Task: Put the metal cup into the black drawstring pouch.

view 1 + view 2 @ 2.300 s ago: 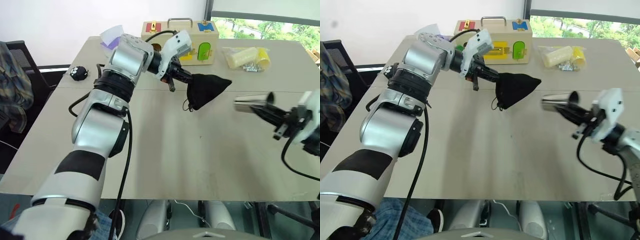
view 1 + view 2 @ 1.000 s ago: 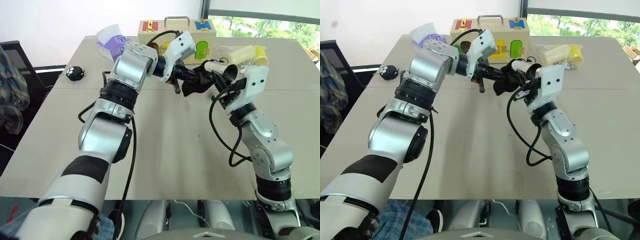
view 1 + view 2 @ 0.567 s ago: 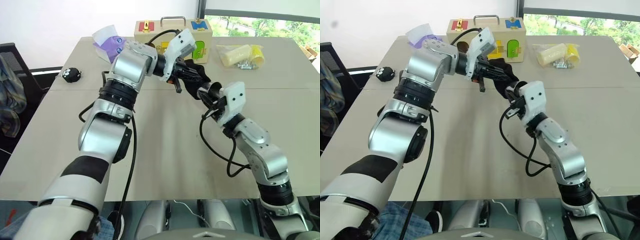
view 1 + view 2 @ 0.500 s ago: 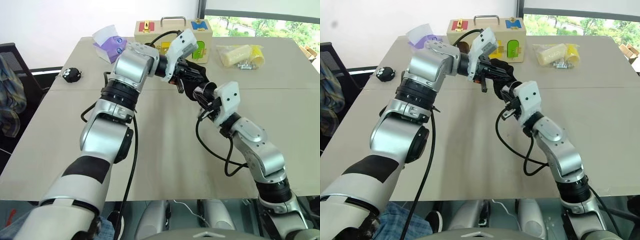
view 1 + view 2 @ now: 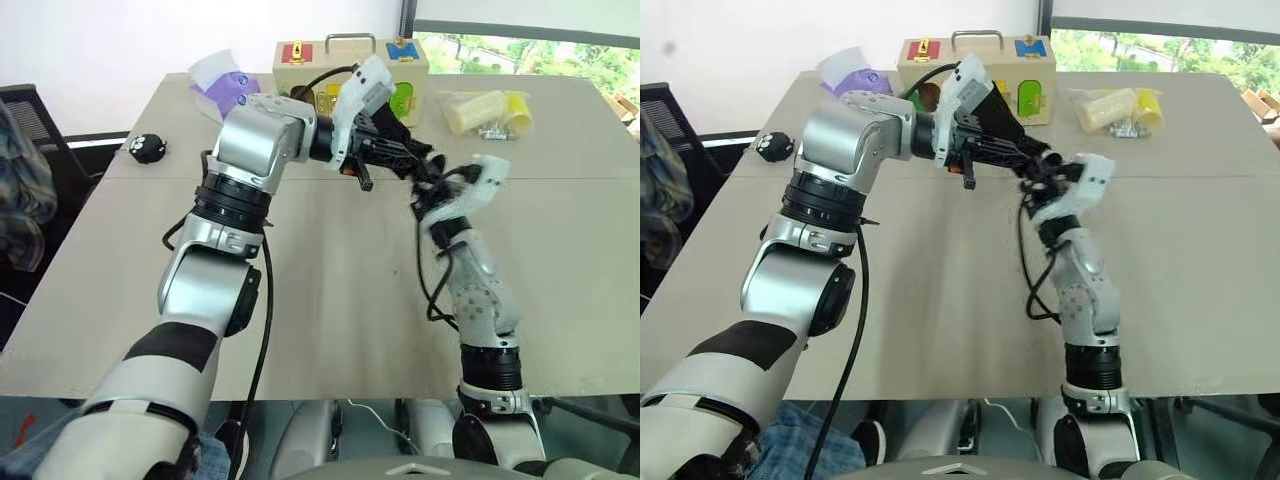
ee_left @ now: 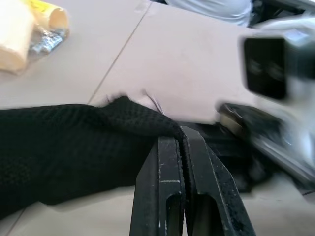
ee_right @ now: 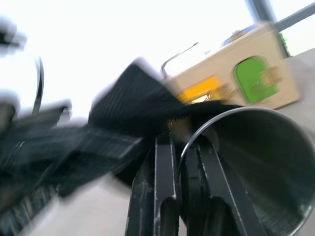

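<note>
Both jaws are clamped: the left gripper [image 6: 183,142] pinches the soft black drawstring pouch [image 6: 74,147] by its rim, holding it above the beige table [image 5: 330,300], while the right gripper [image 7: 183,147] grips the shiny metal cup [image 7: 246,162] by its lip, pressed against the cloth, apparently hunting the mouth.
</note>
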